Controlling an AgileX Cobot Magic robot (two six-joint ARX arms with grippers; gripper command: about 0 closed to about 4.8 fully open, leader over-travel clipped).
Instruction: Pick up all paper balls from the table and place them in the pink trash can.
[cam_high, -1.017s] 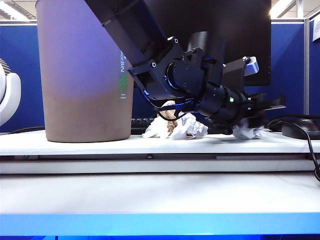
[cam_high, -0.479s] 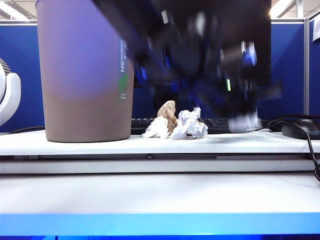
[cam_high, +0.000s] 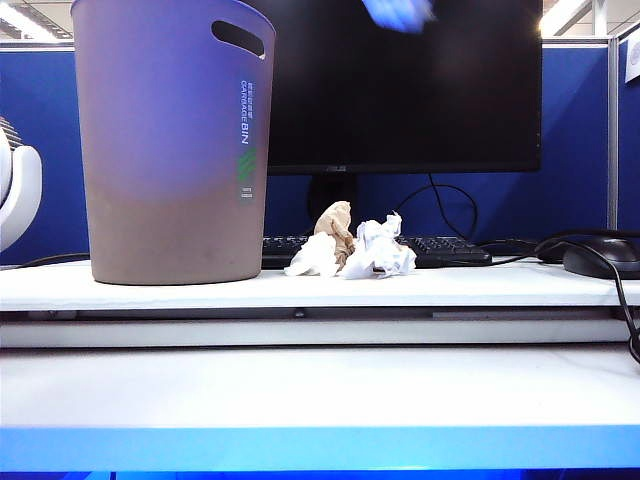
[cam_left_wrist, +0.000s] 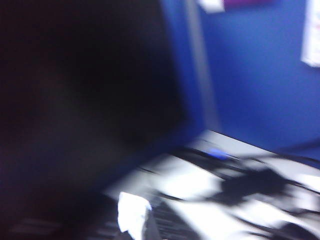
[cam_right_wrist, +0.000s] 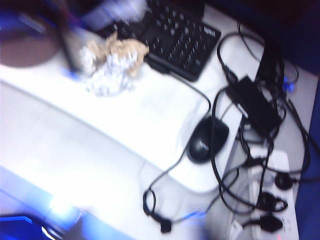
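Left fingers (cam_left_wrist: 131, 220) shut on paper ball (cam_left_wrist: 132, 216), lifted off table (cam_high: 320, 290).

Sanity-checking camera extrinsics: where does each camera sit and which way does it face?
Exterior: low at the table front, level toward pink trash can and paper balls; a blue blur, likely left gripper, top edge.
Left wrist: above the desk, blurred, facing monitor; no body clear.
Right wrist: high, looking down on paper balls, keyboard, mouse; right gripper blurred at bottom edge.
Shared: paper balls, exterior and right wrist.
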